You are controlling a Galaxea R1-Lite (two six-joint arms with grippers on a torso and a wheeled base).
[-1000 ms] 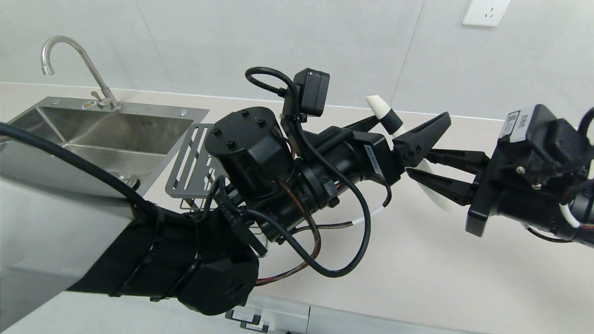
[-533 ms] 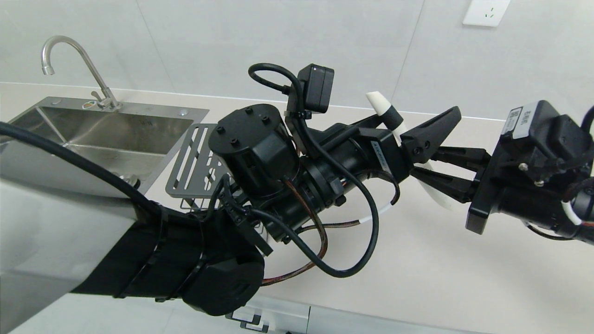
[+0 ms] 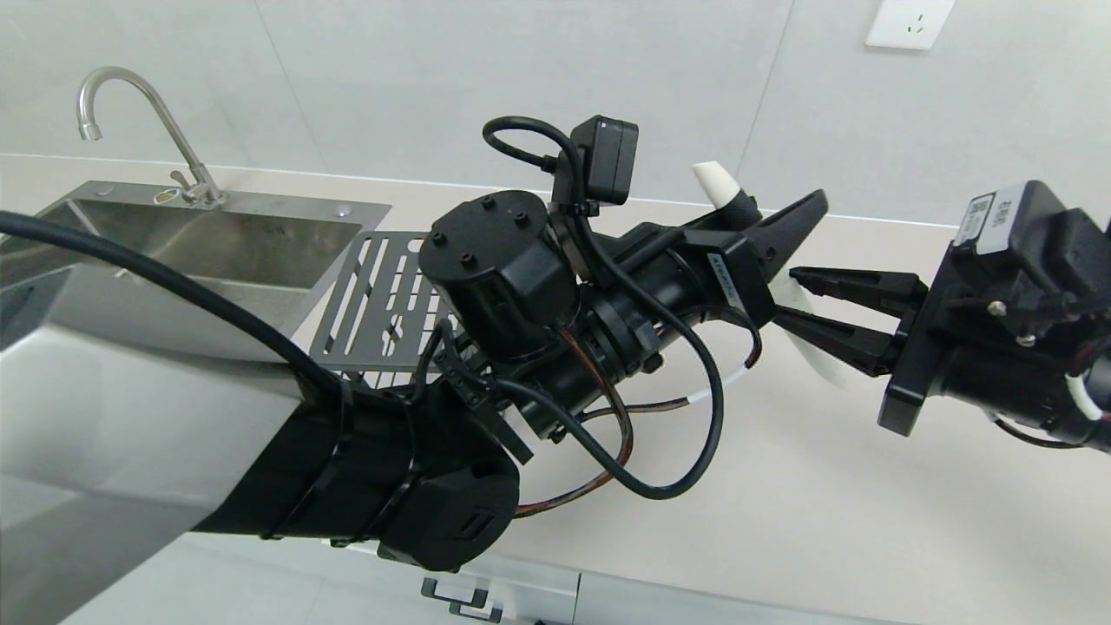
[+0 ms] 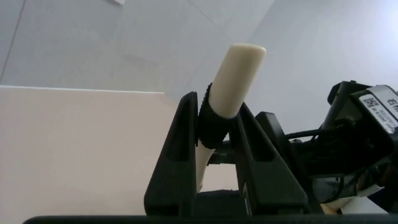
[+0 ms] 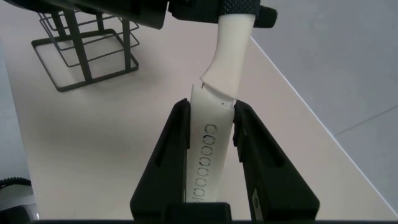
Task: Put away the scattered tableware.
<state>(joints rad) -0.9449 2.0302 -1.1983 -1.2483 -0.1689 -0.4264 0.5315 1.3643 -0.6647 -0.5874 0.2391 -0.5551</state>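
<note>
Slanting handle-up: white knife

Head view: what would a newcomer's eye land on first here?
A white knife is held in mid-air above the beige counter, at the centre right. The left gripper clamps its handle and the right gripper holds its blade. Behind them, to the left, a steel sink sits with a grey metal rack beside it.
</note>
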